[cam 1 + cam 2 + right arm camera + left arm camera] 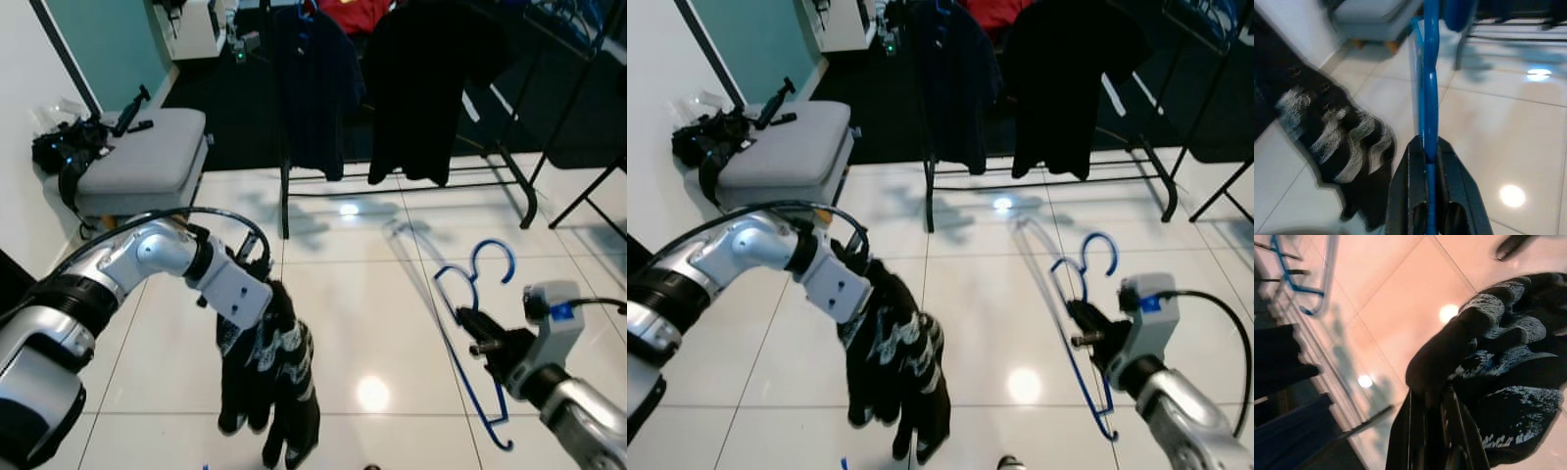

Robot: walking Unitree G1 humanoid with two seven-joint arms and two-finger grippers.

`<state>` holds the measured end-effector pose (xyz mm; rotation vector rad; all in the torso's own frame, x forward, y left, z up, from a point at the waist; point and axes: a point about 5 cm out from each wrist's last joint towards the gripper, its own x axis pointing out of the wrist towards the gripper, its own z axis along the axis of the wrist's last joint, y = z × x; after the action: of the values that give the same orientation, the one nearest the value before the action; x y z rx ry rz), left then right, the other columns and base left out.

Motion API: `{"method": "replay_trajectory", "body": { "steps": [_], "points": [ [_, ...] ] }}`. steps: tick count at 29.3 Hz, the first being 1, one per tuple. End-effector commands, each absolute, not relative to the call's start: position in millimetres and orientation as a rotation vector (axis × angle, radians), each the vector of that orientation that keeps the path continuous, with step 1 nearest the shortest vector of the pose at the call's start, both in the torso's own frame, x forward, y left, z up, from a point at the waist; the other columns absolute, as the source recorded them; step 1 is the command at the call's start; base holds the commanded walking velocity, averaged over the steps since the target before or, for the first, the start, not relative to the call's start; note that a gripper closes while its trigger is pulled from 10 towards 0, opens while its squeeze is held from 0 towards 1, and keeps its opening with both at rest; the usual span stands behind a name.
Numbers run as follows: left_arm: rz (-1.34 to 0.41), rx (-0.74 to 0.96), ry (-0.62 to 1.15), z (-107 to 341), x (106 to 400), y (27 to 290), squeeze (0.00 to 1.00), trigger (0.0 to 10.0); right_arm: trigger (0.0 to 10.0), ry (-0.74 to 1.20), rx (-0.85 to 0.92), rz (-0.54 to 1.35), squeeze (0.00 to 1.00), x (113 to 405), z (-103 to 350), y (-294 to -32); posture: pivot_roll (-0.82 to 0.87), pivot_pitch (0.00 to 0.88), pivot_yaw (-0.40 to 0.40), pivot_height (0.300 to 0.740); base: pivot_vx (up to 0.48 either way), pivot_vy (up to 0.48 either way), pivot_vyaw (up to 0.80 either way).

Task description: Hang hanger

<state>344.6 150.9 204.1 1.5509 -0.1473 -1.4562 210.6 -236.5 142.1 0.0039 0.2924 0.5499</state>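
Note:
A thin blue hanger [468, 333] hangs upright in the air at the right, its hook [495, 257] on top. My right gripper [477, 333] is shut on the hanger's blue bar [1428, 112], which runs between the two black fingers [1405, 196]. My left gripper [266, 294] is shut on a black garment with white pattern [269, 377] that droops toward the floor; the cloth [1498, 372] wraps over the fingers. Behind stands a black clothes rack [411, 186] with dark clothes [431, 78] hanging from it.
A grey padded stool [147, 157] with black gear on it stands at the left by the white wall. A second black rack [588, 196] is at the far right. Glossy white tile floor [372, 294] lies between me and the racks.

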Motion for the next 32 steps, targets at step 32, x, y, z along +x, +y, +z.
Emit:
{"method": "replay_trajectory", "body": {
  "steps": [32],
  "points": [
    [-1.649,1.79,-0.733,251.0,320.8,105.0,0.0,10.0,10.0,0.294,0.291,1.077,0.0,203.8,157.6,-179.4,-0.06,0.11,0.085,0.74,0.0,0.0,0.0]
  ]
}}
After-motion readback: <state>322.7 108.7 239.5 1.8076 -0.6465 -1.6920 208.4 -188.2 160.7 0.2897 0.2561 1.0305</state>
